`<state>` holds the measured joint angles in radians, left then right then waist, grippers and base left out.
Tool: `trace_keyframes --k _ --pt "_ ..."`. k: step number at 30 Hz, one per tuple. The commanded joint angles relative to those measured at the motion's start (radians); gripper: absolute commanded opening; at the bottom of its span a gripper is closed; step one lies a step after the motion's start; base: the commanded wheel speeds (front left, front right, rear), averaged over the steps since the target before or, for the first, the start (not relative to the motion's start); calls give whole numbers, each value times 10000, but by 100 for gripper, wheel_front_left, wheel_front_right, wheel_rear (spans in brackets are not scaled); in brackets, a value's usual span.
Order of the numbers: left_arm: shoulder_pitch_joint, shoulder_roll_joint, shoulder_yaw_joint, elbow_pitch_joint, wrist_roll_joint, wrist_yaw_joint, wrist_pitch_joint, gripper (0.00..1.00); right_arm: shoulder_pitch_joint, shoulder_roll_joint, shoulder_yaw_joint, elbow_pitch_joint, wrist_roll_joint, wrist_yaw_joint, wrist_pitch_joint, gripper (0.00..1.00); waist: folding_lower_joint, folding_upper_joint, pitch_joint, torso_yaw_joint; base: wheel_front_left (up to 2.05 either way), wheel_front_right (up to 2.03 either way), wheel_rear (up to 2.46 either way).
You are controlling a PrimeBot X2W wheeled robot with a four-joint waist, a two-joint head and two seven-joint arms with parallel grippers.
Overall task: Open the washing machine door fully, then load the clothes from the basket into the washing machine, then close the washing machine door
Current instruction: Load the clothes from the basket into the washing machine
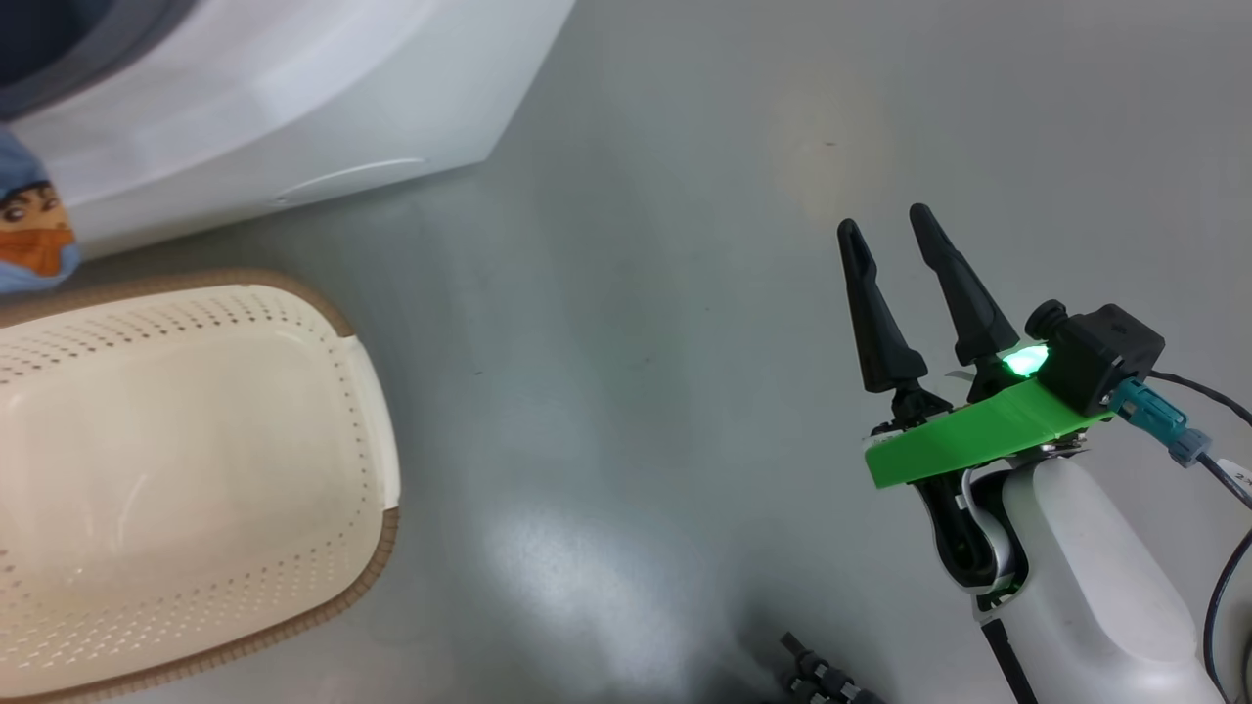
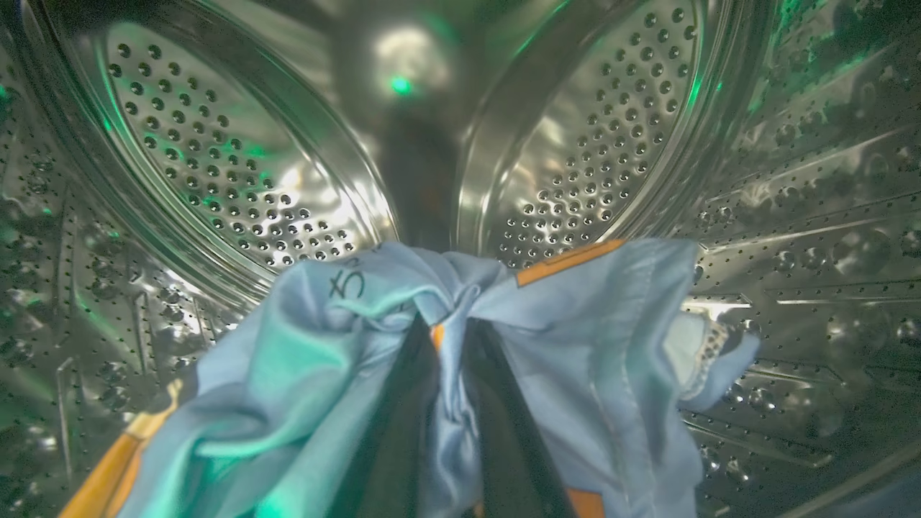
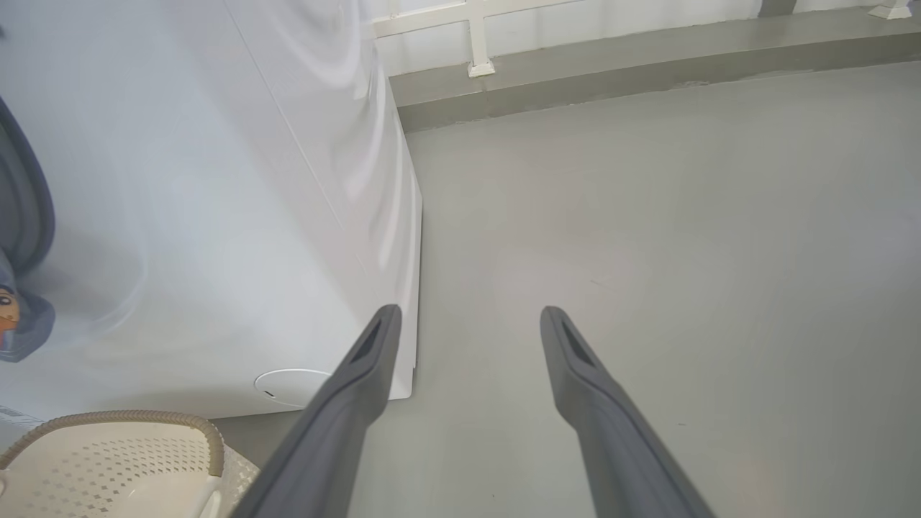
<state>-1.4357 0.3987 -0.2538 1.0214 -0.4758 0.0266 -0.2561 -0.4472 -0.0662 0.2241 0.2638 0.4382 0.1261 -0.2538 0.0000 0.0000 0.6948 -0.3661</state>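
My left gripper [image 2: 450, 329] reaches inside the steel perforated drum [image 2: 216, 165] of the washing machine [image 1: 293, 88]. It is shut on the clothes [image 2: 302, 388], a bunch of light-blue fabric with orange patches pinched between its dark fingers [image 2: 504, 410] and draped over them. Another bit of the clothes [image 1: 34, 230], printed with a cartoon face, hangs at the machine's opening, also seen as clothes [image 3: 18, 316] at the left edge. The cream perforated basket [image 1: 372, 411] stands on the floor before the machine. My right gripper [image 1: 885, 227] hovers open over bare floor. The washing machine door is out of view.
Grey floor [image 1: 685, 293] stretches right of the machine and the basket [image 3: 209, 439]. The machine's white front corner [image 3: 403, 360] stands just left of my right gripper [image 3: 468, 316]. A raised grey ledge [image 3: 647, 65] runs along the far wall. Cables trail from my right wrist [image 1: 1218, 401].
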Motion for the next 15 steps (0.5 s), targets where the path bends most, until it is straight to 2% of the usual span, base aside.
trace_keyframes --k 1,9,15 --pt "-104 410 95 31 144 18 -52 100 152 -2 128 -197 -87 46 -80 100 0 0 28 -73 0 0 0" --pt "48 128 33 763 205 -77 -55 100 46 32 271 -117 -121 46 -80 100 0 0 -249 151 0 0 0" --pt "891 -57 139 714 219 -211 -56 100 3 -67 291 -8 -156 46 -80 100 0 0 -830 452 0 0 0"
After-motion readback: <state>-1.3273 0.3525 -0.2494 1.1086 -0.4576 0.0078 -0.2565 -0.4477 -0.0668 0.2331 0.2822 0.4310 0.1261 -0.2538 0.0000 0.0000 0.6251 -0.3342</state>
